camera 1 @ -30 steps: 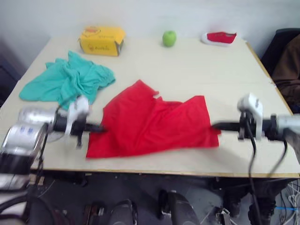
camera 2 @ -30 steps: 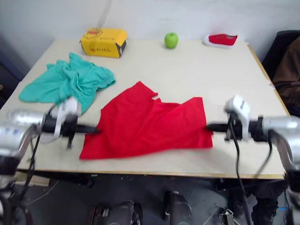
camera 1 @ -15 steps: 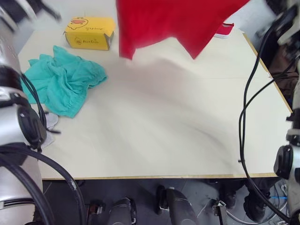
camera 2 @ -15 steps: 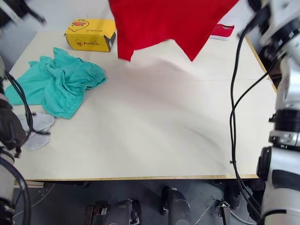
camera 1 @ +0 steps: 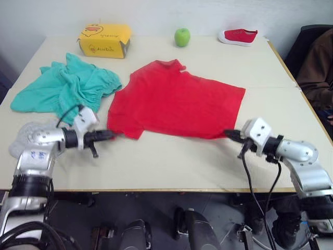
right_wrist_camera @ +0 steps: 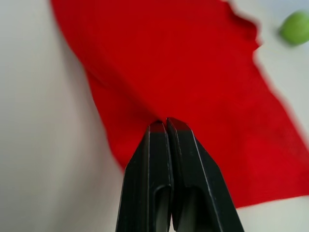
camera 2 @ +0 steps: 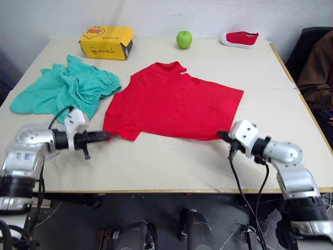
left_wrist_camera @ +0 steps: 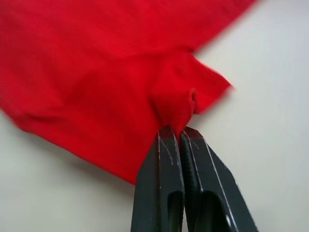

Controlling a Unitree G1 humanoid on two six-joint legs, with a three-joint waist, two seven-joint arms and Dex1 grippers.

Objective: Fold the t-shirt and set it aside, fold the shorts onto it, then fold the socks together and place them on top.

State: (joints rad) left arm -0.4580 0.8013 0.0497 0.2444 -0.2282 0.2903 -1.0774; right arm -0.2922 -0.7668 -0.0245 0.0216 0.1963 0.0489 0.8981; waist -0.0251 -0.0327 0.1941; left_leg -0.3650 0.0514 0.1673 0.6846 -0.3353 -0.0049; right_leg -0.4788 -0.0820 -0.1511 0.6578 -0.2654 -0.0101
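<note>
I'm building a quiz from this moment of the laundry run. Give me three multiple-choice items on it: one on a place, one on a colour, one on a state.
1. Where do the shorts lie, relative to the t-shirt?
A. on the robot's left
B. on the robot's right
C. on top of it

2. What colour is the apple?
A. red
B. green
C. yellow

3. What is the left claw doing?
A. hanging open
B. holding the box
C. pinching the t-shirt's edge

Key: 1 A, the shorts sit left of the t-shirt. 2 B, it is green. 3 C, the left wrist view shows fabric bunched between shut fingers.
</note>
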